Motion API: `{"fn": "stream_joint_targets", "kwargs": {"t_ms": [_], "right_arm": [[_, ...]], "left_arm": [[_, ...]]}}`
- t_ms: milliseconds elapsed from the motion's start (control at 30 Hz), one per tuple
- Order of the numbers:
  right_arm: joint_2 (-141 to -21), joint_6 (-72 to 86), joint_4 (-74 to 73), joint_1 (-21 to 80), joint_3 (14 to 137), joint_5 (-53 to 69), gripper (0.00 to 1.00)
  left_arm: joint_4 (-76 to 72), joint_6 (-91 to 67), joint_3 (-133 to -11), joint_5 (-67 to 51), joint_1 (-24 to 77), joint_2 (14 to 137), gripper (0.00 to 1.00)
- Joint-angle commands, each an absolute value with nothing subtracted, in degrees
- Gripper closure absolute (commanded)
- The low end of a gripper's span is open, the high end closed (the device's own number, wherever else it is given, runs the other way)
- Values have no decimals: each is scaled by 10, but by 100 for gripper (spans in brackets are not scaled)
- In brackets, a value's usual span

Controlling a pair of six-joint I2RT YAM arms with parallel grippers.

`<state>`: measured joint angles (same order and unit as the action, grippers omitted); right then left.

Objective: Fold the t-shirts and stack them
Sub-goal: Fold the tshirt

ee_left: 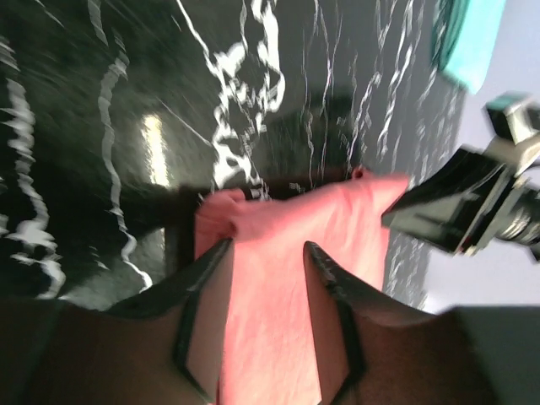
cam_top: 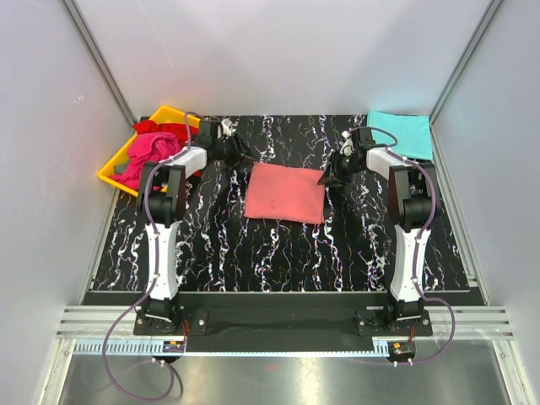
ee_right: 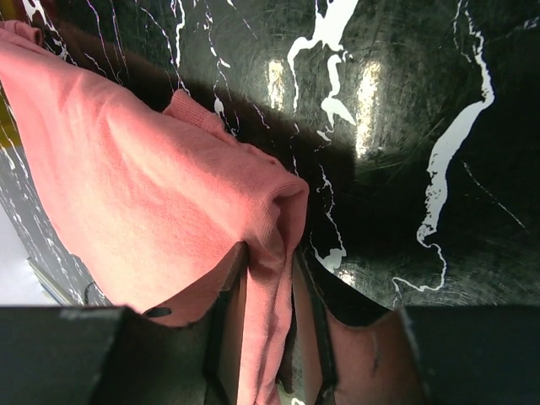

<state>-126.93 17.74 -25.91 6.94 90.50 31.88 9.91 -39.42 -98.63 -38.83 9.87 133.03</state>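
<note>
The salmon-pink t-shirt lies folded into a rectangle on the middle of the table. My right gripper is at its right edge and is part open around a fold of the pink cloth. My left gripper is at the shirt's far left corner, with its jaws open and the pink cloth showing between them, not pinched. The turquoise t-shirt lies folded at the back right. The magenta t-shirt and the red t-shirt lie crumpled in the tray.
A yellow plastic tray stands at the back left corner. The table is black marble-patterned, with white walls close on both sides and behind. The right arm's gripper also shows in the left wrist view.
</note>
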Motion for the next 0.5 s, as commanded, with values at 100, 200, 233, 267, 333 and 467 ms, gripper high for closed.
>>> {"fn": "stream_joint_targets", "kwargs": {"t_ms": [100,200,233,267,333,467], "right_arm": [[-1281,157,-250,64,921,278,63],[-1270,163,-257,62,932,301,47],[-1265,165,-257,62,933,305,44],[-1252,170,-255,62,933,307,39],[-1237,175,-251,61,925,324,30],[-1216,191,-243,61,906,343,23]], "left_arm": [[1,-488,-976,-439,89,1332,54],[13,-495,-997,-448,90,1329,54],[19,-494,-998,-453,89,1315,54],[25,-490,-997,-457,90,1305,53],[76,-455,-998,-448,90,1270,53],[218,-363,-1006,-363,95,1204,52]]}}
